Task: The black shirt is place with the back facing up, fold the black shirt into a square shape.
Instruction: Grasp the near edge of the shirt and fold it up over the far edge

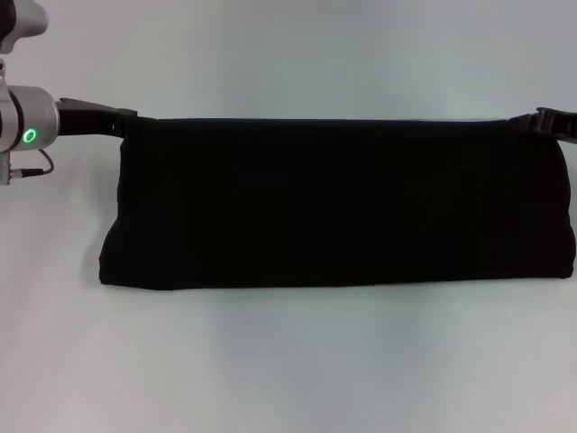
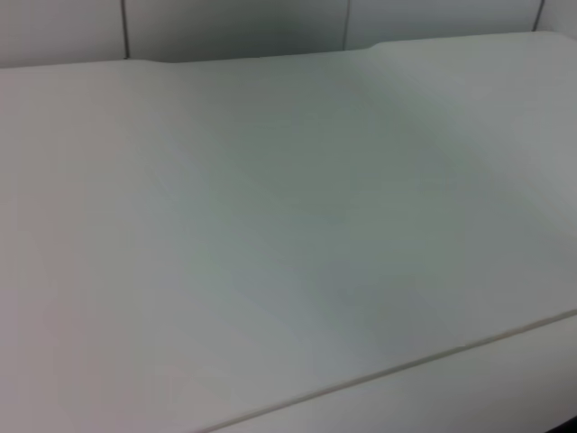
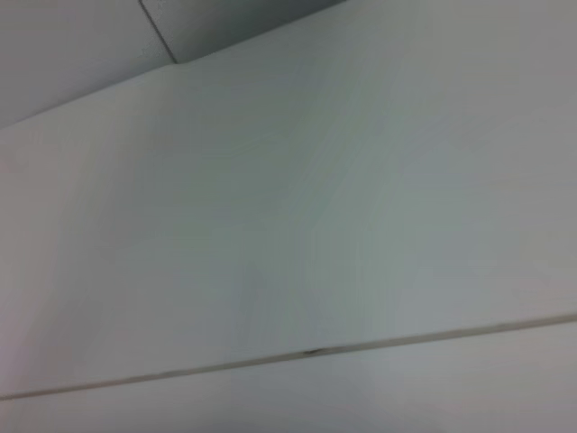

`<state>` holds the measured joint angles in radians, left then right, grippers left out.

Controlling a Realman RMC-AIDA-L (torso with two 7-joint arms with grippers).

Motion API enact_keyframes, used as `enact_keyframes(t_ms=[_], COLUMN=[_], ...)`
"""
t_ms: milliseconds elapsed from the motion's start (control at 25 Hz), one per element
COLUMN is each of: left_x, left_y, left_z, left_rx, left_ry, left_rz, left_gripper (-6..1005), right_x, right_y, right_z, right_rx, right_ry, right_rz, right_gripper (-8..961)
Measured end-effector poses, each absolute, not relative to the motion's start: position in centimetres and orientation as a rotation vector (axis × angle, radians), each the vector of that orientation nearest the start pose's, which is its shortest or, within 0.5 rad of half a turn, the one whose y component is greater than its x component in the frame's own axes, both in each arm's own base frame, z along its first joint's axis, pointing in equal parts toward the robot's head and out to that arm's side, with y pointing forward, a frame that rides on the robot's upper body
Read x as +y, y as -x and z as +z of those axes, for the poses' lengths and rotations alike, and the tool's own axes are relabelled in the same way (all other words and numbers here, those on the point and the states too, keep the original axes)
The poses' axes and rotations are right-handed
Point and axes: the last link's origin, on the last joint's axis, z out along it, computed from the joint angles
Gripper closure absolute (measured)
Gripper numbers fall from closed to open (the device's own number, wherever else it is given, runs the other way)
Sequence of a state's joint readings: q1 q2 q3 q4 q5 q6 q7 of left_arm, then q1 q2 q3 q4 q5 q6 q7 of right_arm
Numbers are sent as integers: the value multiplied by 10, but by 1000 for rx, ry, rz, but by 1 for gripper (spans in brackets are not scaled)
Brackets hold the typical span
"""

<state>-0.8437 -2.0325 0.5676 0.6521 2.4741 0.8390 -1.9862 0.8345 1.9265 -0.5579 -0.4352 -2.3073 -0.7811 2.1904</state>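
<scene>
The shirt (image 1: 338, 203) shows in the head view as a wide black band held up by its two top corners, its top edge pulled into a straight taut line. Its lower edge is rounded, like a fold, and rests on or hangs just above the white table (image 1: 288, 370); which of the two cannot be told. No lettering shows on the side facing the camera.

The left gripper (image 1: 126, 117) meets the shirt's top left corner, its black fingers running into the cloth there. The fabric hangs from that point, so it is clamped on the shirt. Behind it the silver wrist with a green ring light shows at the frame's left edge.

The right gripper (image 1: 545, 120) meets the top right corner in the same way, pinching the cloth, with only its black tip in view at the frame's right edge.

Both wrist views show only the bare white table surface and a seam line, with no fingers or cloth.
</scene>
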Motion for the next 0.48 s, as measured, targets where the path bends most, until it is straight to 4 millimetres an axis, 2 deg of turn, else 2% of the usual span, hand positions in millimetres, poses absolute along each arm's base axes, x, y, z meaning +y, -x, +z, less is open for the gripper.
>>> enact_keyframes(t_ms=[480], left_x=[470], left_y=[262], left_z=[46], left_rx=[-977], left_ry=[2054], left_rz=[-208], left_gripper=[998], right_x=[474], right_y=[-281], right_z=[50], right_rx=[1309], right_ry=[1873], right_rz=[365], right_gripper=[904])
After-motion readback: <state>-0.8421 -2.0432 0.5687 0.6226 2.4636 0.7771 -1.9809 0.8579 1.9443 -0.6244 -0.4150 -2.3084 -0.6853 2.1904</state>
